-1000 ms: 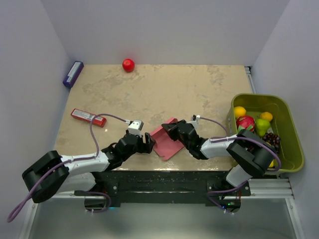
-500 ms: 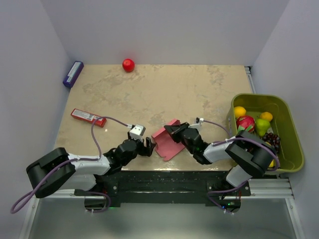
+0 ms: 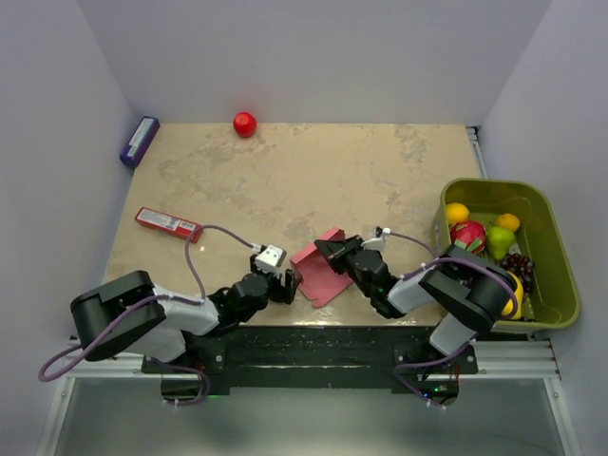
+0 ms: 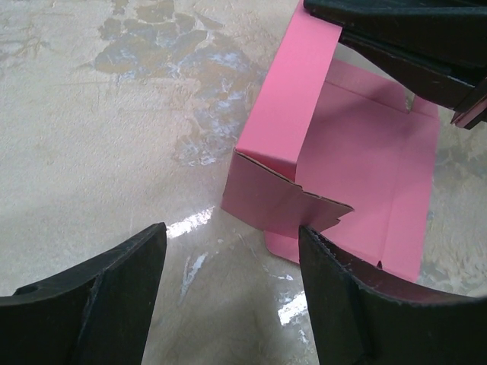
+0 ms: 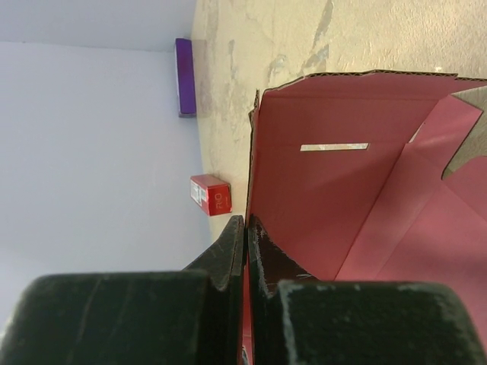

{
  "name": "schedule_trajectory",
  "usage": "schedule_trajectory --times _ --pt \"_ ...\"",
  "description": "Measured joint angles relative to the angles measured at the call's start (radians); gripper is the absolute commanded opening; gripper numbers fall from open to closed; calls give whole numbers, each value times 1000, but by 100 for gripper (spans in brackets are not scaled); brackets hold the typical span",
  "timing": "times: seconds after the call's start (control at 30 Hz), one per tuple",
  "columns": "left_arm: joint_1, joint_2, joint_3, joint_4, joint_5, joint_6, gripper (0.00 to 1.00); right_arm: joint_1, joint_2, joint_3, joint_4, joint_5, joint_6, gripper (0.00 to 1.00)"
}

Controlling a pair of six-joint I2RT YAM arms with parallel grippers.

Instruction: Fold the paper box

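Both right fingers (image 5: 224,255) pinch the paper box (image 5: 327,198) wall.

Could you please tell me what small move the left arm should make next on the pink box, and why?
Probably ease the open left gripper forward to the notched flap of the paper box and press it inward. The right gripper is shut on the raised wall, steadying the box, and that flap sits ahead of the left fingers.
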Motion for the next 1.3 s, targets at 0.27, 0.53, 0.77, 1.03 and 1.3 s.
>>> schedule_trajectory --times 0.27,0.53,0.77,1.03,1.3 --pt "-41 47 0 64 -95 1 73 0 75 -39 164 -2 -3 0" --pt "-58 132 8 170 -108 32 71 0 175 -82 357 -2 12 0" --pt "-72 177 34 202 -145 40 69 0 180 -97 386 1 13 0" --pt "-90 227 82 204 -208 45 56 -3 156 -103 371 17 8 0" --pt "-102 264 122 193 -288 80 54 -6 149 -103 364 27 7 0"
